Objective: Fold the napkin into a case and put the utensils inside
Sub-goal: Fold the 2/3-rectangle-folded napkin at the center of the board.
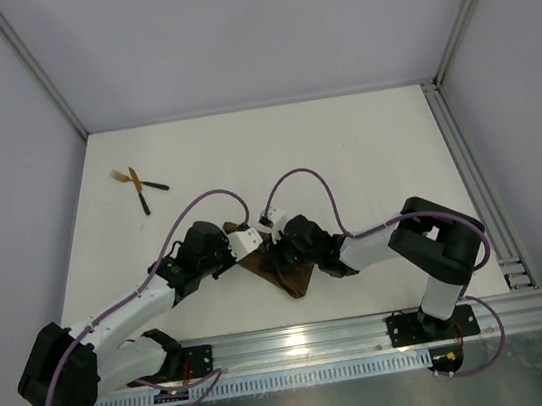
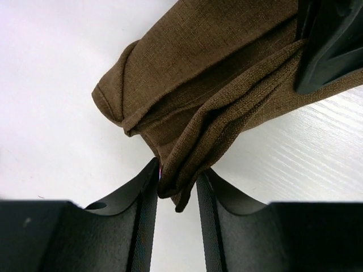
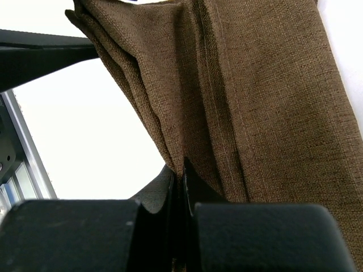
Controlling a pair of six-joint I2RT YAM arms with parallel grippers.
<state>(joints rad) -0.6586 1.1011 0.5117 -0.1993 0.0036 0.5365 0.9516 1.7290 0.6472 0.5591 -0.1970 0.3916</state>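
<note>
The napkin (image 1: 283, 270) lies bunched on the table (image 1: 365, 149) near its front edge, between the left gripper (image 2: 177, 173) on its left and the right gripper (image 3: 180, 167) on its right. The utensils (image 1: 139, 187) lie crossed, well apart, toward the far left corner.
</note>
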